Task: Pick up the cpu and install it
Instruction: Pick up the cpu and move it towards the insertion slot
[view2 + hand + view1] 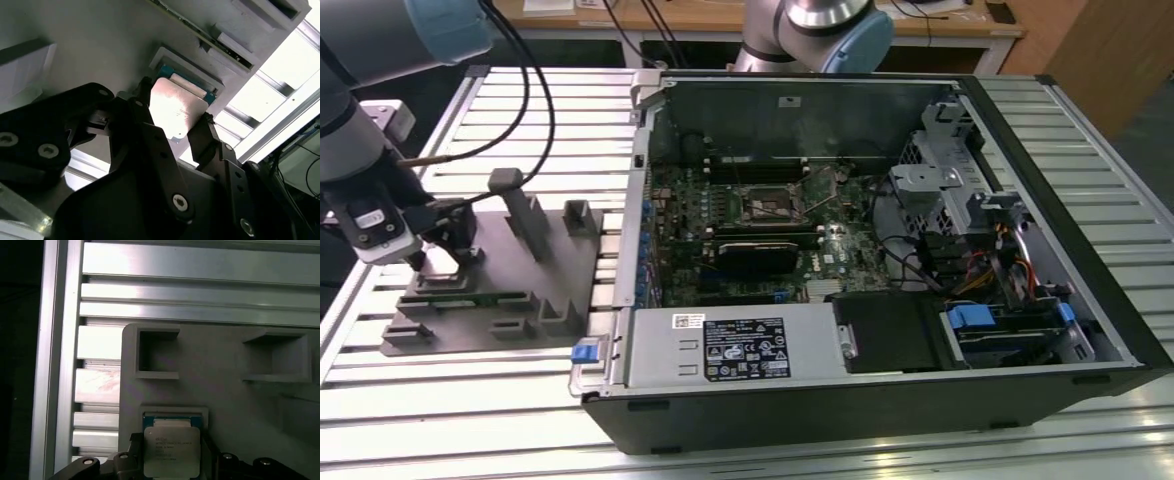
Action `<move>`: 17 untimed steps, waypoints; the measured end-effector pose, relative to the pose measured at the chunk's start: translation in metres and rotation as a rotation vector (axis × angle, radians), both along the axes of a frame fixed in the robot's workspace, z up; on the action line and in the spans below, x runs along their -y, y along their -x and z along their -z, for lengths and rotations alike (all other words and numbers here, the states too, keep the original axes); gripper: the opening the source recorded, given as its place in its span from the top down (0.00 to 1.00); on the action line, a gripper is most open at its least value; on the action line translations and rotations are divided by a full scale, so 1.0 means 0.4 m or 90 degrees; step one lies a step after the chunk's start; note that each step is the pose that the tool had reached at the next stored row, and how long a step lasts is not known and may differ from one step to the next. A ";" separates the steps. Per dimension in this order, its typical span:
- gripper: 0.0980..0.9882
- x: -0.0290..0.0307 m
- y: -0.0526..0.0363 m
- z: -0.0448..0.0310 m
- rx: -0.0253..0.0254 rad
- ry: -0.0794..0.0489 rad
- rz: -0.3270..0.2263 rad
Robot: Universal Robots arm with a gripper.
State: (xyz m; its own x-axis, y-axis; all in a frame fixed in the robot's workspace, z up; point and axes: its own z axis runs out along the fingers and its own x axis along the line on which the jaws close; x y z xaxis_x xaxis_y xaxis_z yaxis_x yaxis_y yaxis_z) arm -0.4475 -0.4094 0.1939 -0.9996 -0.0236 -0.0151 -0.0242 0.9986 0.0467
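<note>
Silvery metal cpu sits between the gripper's fingers, which are set wide on its opposite edges, at the grey fixture plate's recess. The pick-up likely goes best with even squeeze, chip level, no scraping the recess walls.

cpu in fixture pocket, computer case on exterior view's right

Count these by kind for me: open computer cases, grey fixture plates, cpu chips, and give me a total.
computer case: 1
grey fixture plate: 1
cpu: 1
Total: 3
</note>
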 end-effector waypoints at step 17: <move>0.50 0.000 0.000 -0.078 -0.0001 0.000 0.000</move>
